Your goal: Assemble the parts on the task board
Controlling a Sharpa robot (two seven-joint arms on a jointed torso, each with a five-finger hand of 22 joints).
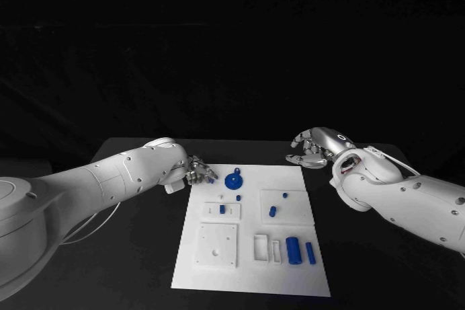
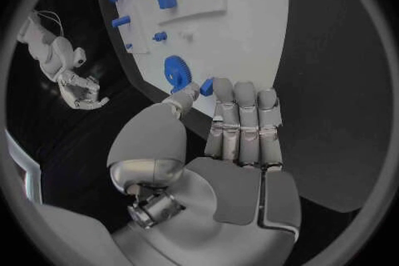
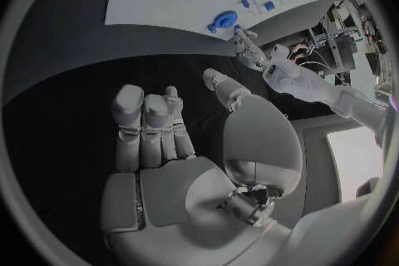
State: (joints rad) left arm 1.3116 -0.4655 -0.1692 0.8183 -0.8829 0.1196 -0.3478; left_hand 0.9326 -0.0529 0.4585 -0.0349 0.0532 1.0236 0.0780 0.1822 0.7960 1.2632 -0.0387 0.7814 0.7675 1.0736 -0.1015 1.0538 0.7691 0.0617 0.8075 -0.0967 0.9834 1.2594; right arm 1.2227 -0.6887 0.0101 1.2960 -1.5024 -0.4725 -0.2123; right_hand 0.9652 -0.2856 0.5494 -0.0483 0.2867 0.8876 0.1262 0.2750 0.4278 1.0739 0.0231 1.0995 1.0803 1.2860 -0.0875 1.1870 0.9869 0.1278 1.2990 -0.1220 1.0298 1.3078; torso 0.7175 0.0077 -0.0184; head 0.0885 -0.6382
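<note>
Table (image 1: 116, 256): black, under a dark, featureless background.
Task board (image 1: 291, 276): white, mid-table, near corners cut off by nothing but dimly lit.
Left hand (image 1: 199, 170): at board's far-left corner, about to pinch a small blue part (image 2: 206, 86) between thumb and fingertip; part mostly hidden in head view.
Blue gear (image 1: 234, 181): on board, just right of left hand.
Other parts: blue cylinder (image 1: 293, 249) near right; shapes hard to make out.
Right hand (image 1: 315, 148): off board's far-right corner, above table, fingers loosely apart, holding nothing.
</note>
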